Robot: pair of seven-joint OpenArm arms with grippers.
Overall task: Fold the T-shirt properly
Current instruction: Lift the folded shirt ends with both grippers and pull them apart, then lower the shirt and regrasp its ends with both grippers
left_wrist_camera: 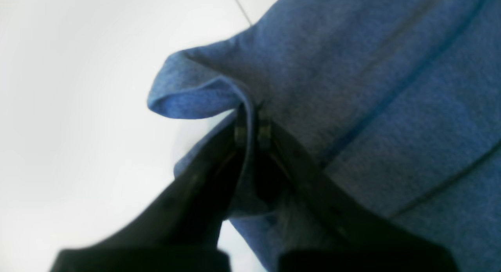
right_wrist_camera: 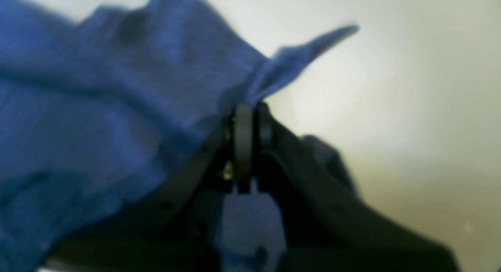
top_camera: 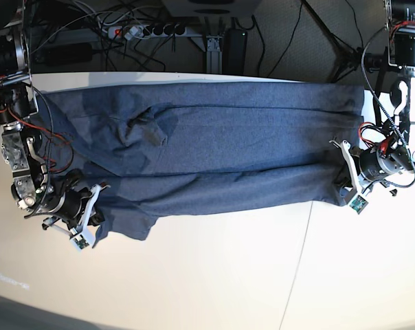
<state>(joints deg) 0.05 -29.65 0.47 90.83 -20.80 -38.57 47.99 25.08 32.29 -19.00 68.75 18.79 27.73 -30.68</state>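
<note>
I have both end effectors, left and right, pinched closed on the near hem of the T-shirt, which lies spread along the counter's far edge, ready to fold.

1. The T-shirt is spread across the far half of the table, from one side to the other.
2. The near half of the table is left bare.
3. The right gripper is placed at the shirt's near left corner in the base view.
4. The left gripper is placed at the shirt's near right corner.
5. A power strip is seen on the floor behind the table.
</note>
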